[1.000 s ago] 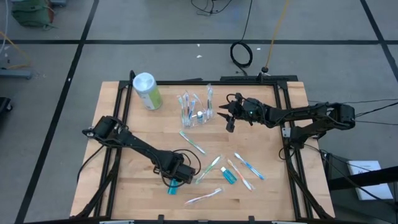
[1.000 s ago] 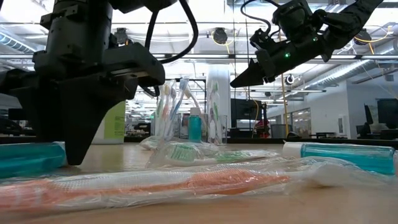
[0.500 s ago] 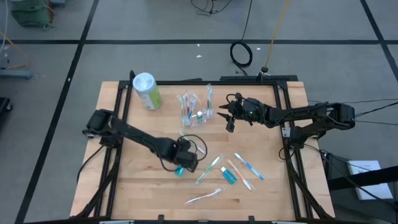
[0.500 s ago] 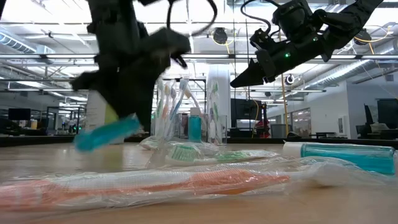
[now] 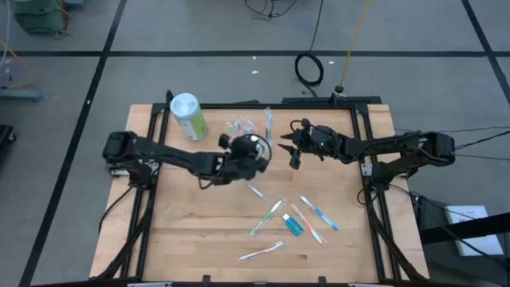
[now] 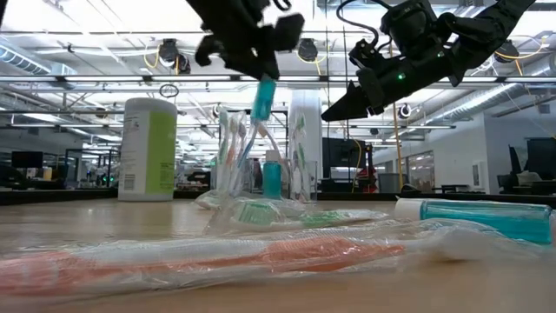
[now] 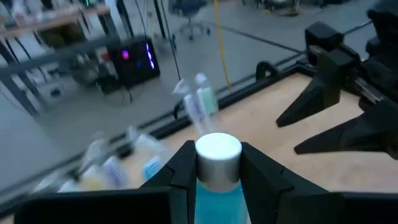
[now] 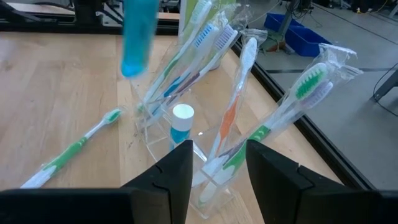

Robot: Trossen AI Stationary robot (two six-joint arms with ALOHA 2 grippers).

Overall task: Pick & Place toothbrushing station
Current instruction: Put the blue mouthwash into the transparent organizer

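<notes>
Since a second ago the left gripper [image 5: 253, 151] has left the near edge of the wooden table [image 5: 183, 239], lifted a blue toothpaste tube [image 6: 263, 96] off the boards and carried it across to the far middle, where it hangs over the toothbrushing station [image 6: 248, 161]. Its fingers [image 7: 186, 163] are clamped on the tube just under the white cap (the left wrist view shows the cap standing between the two dark pads), and in the low view the tube hangs nearly upright, slightly tilted, above the brush heads.

The station is a clear plastic holder at the far middle of the table, just beside the green canister with a white lid [image 5: 188, 116]. In the right wrist view it [image 8: 186, 106] holds wrapped toothbrushes leaning at angles, blue, white, orange and green among them, with a second small blue tube with a white cap [image 8: 181, 124] standing in it.

The right gripper [image 5: 292, 150] is raised off the table just beside the station on its right, its jaws standing apart with nothing between them.

On the near half of the table lie loose wrapped toothbrushes: a green one [image 5: 268, 217], a blue one [image 5: 319, 213], an orange one [image 5: 261, 253], and another blue tube [image 5: 292, 225] among them.
</notes>
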